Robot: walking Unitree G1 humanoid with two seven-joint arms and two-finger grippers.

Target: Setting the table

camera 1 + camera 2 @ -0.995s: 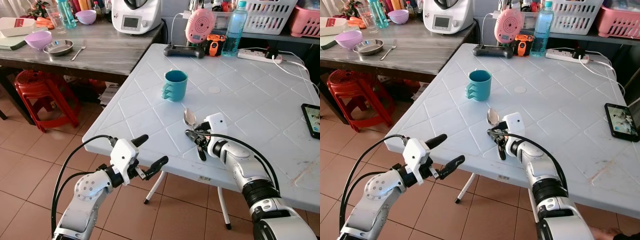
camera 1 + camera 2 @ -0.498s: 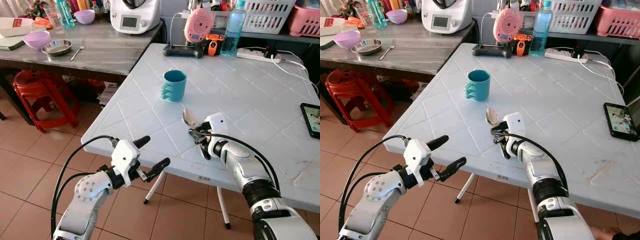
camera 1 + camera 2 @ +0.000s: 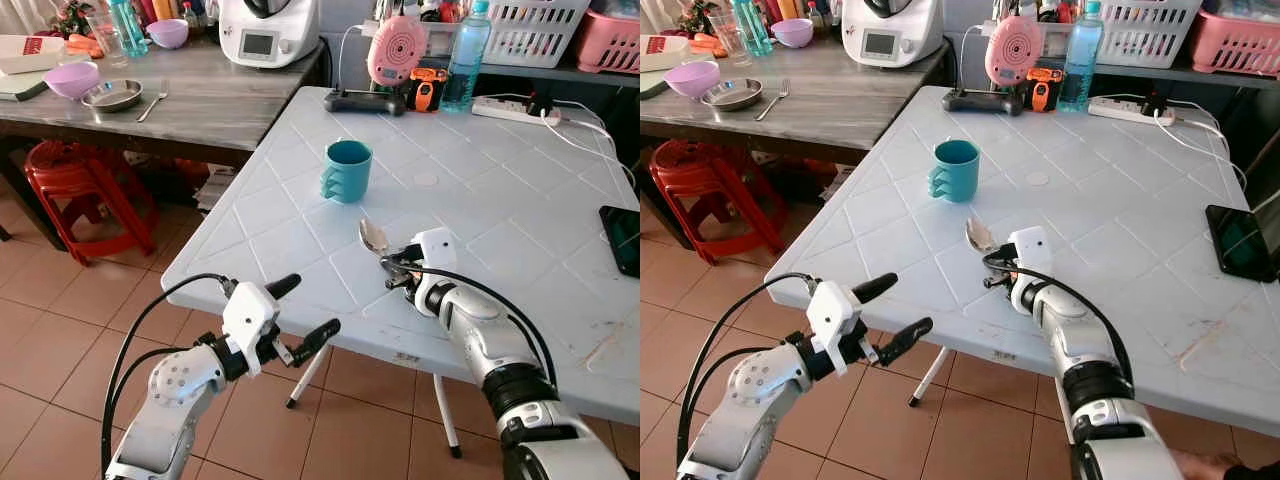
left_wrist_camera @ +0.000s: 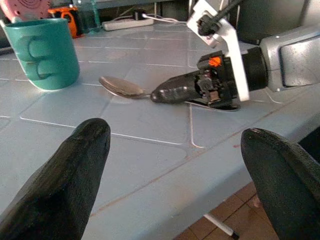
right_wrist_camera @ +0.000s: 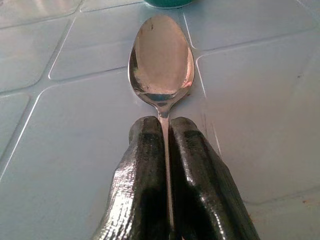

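Our right pincer [image 3: 398, 272] pinches spoon [image 5: 161, 60] handle | bowl near tabletop [image 3: 300, 235] | stiff, slick metal (hold mid-handle)

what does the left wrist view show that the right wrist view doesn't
Left wrist view alone: the whole teal plastic mug with its handle, the right gripper seen from the side with its silver wrist, the open left gripper off the table's edge, a white power strip.

Right wrist view alone: the shiny spoon bowl face-on and the handle pinched between both black fingers.

Both: the silver metal spoon and the white tiled plastic table.
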